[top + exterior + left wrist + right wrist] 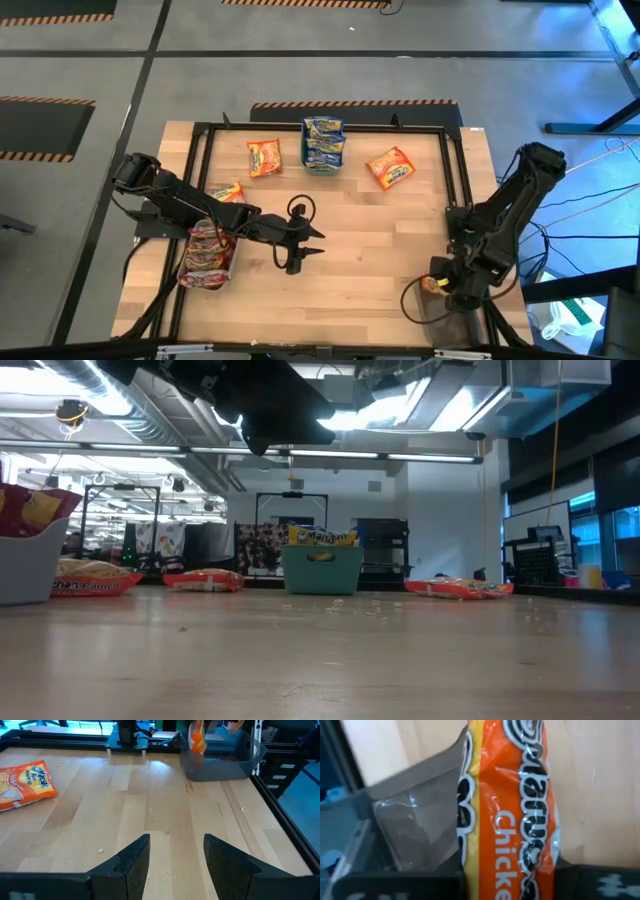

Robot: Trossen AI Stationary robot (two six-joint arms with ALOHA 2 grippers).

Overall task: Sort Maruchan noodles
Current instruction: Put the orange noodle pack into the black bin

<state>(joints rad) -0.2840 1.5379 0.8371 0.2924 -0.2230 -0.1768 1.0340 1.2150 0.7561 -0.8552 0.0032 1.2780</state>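
Observation:
An orange Maruchan noodle packet [512,815] hangs from my right gripper [441,284], which is shut on it at the table's near right corner, over a dark see-through tray [220,762]. My left gripper [172,865] stands open near the table's middle with nothing between its fingers. Three more orange packets [264,157], [390,167], [228,191] lie flat on the wood. Blue-and-yellow packets [323,140] stand in a teal bin [322,570] at the far middle. Red-pink packets [207,255] lie stacked in a pale tray [25,565] at the near left. My right gripper pinches the orange packet between its two fingers at one end [512,882], the fingers lying across the packet's width. They come from above, pointing steeply down. The packet hangs upright below them, lifted clear, its lower part [197,737] over the dark tray.
A black metal frame [200,140] runs round the table's edges. Cables [570,215] trail beside the right arm. Small crumbs [360,605] dot the wood. Bare wood [380,260] lies between the two grippers.

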